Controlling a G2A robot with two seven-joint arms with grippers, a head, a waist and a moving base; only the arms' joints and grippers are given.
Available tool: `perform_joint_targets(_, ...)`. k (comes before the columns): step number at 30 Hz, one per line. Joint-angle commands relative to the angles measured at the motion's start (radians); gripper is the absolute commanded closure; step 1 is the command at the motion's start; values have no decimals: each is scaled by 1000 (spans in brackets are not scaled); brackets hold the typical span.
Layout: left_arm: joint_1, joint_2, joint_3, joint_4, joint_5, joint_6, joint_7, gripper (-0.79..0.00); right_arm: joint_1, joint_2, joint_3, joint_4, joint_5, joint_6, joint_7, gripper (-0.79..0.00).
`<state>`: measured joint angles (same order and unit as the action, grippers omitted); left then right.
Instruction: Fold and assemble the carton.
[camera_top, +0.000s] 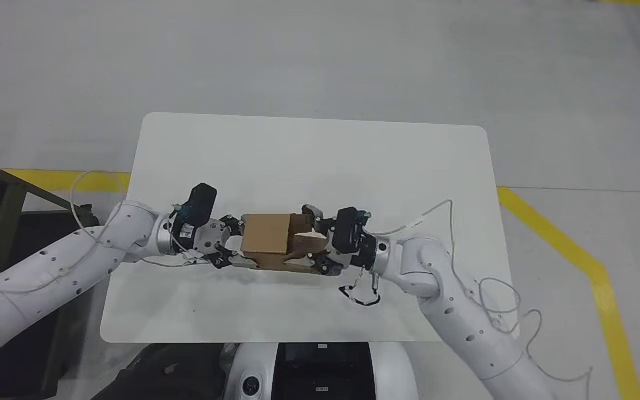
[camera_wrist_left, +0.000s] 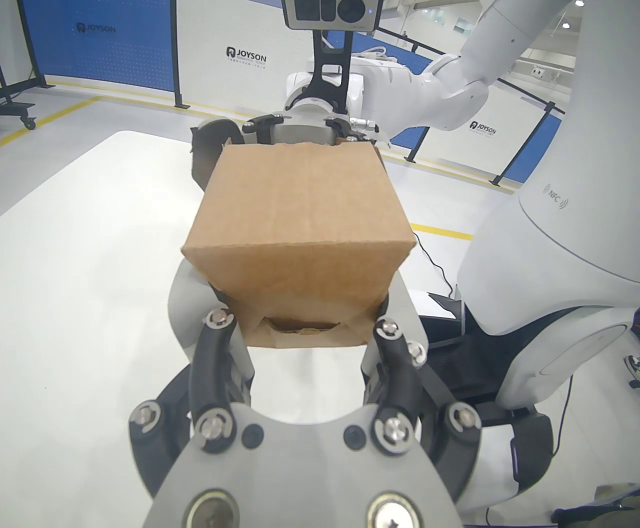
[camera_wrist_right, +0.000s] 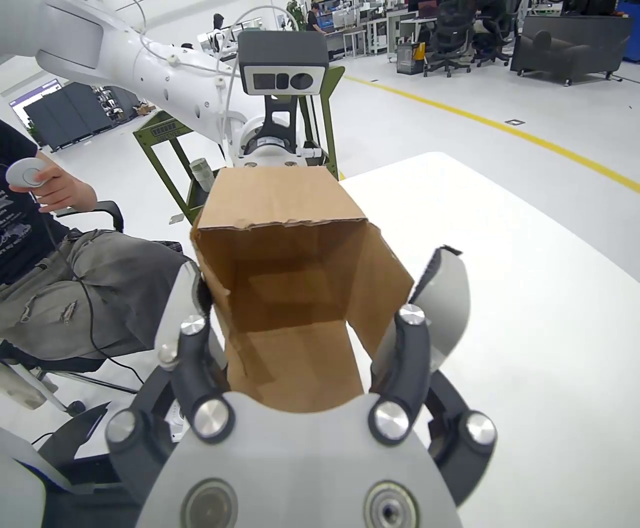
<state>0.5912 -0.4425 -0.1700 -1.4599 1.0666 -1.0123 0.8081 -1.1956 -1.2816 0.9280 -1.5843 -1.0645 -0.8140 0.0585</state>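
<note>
White worktop (camera_top: 420, 170) with rounded corners, pale floor with yellow lines around it.

Top view: brown corrugated carton (camera_top: 266, 233) is held on its side in the air above the worktop, between the worktop's centre and its near edge, long axis running along that edge. Left gripper (camera_top: 222, 250) is at one end and right gripper (camera_top: 318, 250) at the other. A loose flap sticks out toward the right gripper.

Left wrist view: closed end of the carton (camera_wrist_left: 300, 210) faces this camera. Panels are flat and matte with a faint fluted grain; end flaps are folded in, leaving a narrow slot low down. Left gripper (camera_wrist_left: 292, 305) clasps this end, with a metal finger (camera_wrist_left: 177, 295) against each side.

Right wrist view: open end of the carton (camera_wrist_right: 280, 210). Inside are bare cardboard walls and the shut far end. The top rim is ragged. Right gripper (camera_wrist_right: 320, 280) is spread wide around the mouth, not clamped: one pad (camera_wrist_right: 202, 295) touches a side wall, and the other finger (camera_wrist_right: 447, 295) sits just beside a splayed side flap. The bottom flap runs in between the fingers.
</note>
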Motion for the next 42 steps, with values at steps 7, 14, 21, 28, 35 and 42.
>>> perform_joint_targets(7,1,3,0,2,-8,0,0,-166,-20,9,10,-19,-4,-20,8,-117)
perform_joint_targets(14,2,6,0,1,-10,0,0,-166,-23,13,10,-18,16,-43,10,-160)
perform_joint_targets(21,3,8,0,2,-14,0,0,-163,-32,22,27,-25,41,-80,11,-382)
perform_joint_targets(28,3,9,0,3,-15,0,0,-154,-63,36,55,-49,48,-92,23,0)
perform_joint_targets(35,5,12,0,-3,-9,0,0,-151,-91,49,86,-64,58,-94,37,0)
perform_joint_targets(42,8,16,0,-12,-1,0,0,-151,-92,53,84,-73,65,-83,50,0)
